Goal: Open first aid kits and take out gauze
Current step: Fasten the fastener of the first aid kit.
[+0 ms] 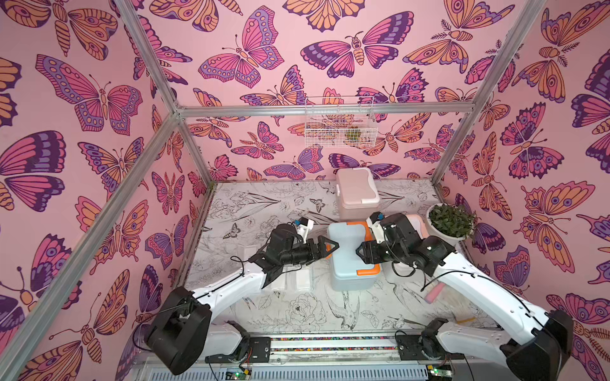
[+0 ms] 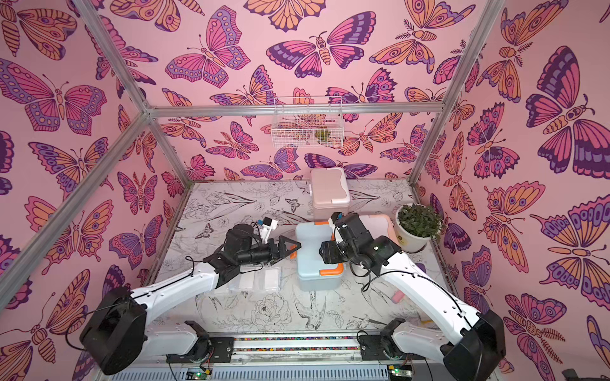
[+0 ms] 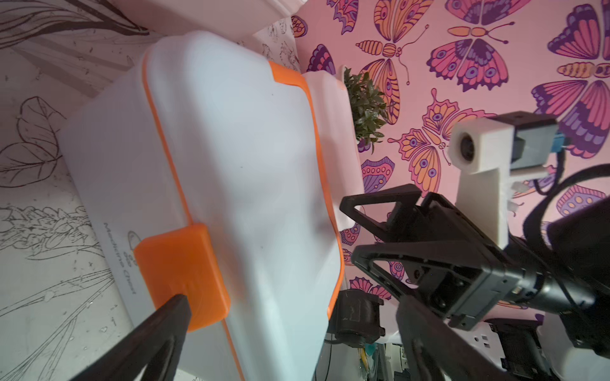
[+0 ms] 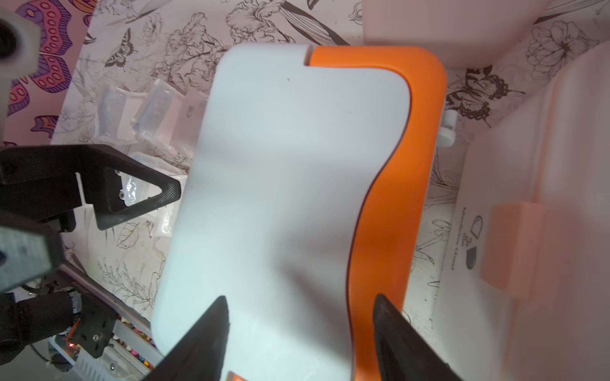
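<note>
Poised at the shut blue-grey kit (image 1: 346,236): left pincer (image 1: 331,248) spread wide, right pincer (image 1: 359,253) parted, both empty. Next, probably: lifting the orange latch (image 3: 181,270) just beside the left pincer.

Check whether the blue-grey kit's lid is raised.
No: the blue-grey kit sits shut, its orange latch lying across the seam.
</note>
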Robot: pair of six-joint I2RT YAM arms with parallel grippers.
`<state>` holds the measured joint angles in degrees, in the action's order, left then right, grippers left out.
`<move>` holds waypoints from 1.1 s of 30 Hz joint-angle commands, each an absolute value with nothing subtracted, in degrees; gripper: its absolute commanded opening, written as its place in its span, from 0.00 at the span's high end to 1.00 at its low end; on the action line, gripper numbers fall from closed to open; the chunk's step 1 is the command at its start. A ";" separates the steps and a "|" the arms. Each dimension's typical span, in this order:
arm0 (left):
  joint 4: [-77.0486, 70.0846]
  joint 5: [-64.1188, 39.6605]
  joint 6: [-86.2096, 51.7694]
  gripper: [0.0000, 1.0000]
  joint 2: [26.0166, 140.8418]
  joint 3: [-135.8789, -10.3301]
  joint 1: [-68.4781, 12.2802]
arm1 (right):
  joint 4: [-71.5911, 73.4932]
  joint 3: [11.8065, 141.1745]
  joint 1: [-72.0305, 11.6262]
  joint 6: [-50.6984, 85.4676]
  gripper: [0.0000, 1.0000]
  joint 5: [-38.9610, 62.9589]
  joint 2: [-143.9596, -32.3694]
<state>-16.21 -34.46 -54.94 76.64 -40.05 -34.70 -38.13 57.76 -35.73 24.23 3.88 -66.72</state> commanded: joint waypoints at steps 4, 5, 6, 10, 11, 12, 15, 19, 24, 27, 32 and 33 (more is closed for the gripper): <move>-15.04 -34.89 -52.91 0.01 80.39 -43.71 -36.37 | -39.06 55.13 -35.76 25.34 0.30 3.93 -69.75; -15.28 -34.92 -52.90 0.01 81.06 -44.11 -36.60 | -38.66 55.18 -35.77 25.32 0.31 4.72 -70.51; -15.66 -34.91 -52.97 0.01 81.46 -44.52 -36.82 | -38.37 55.26 -35.69 25.24 0.31 5.60 -71.39; -17.26 -35.12 -53.59 0.01 83.12 -45.39 -37.35 | -36.71 55.80 -35.76 25.00 0.32 8.16 -74.25; -17.49 -35.09 -53.61 0.01 83.45 -45.58 -37.47 | -35.91 55.81 -35.77 25.04 0.32 8.78 -75.04; -17.81 -35.08 -53.61 0.01 83.70 -45.75 -37.45 | -35.28 55.89 -35.76 25.03 0.32 9.22 -75.76; -18.38 -34.76 -53.53 0.01 84.09 -45.71 -37.19 | -33.86 56.42 -35.75 25.04 0.33 9.94 -77.70; -18.34 -34.77 -53.37 0.01 83.26 -44.56 -36.21 | -35.35 57.93 -35.77 25.57 0.33 6.81 -77.79; -10.77 -31.89 -49.44 0.00 78.40 -42.91 -35.53 | -38.53 58.27 -35.74 25.67 0.18 0.88 -70.86; -5.35 -29.55 -46.94 0.00 75.01 -42.33 -35.48 | -38.94 57.51 -35.77 24.96 0.08 2.64 -66.39; 1.86 -26.14 -44.25 0.00 68.03 -40.90 -35.73 | -40.12 53.63 -35.94 25.56 0.07 8.00 -59.60; 3.19 -25.54 -43.76 0.00 66.84 -40.61 -35.77 | -41.16 53.04 -36.53 25.63 0.08 8.82 -58.23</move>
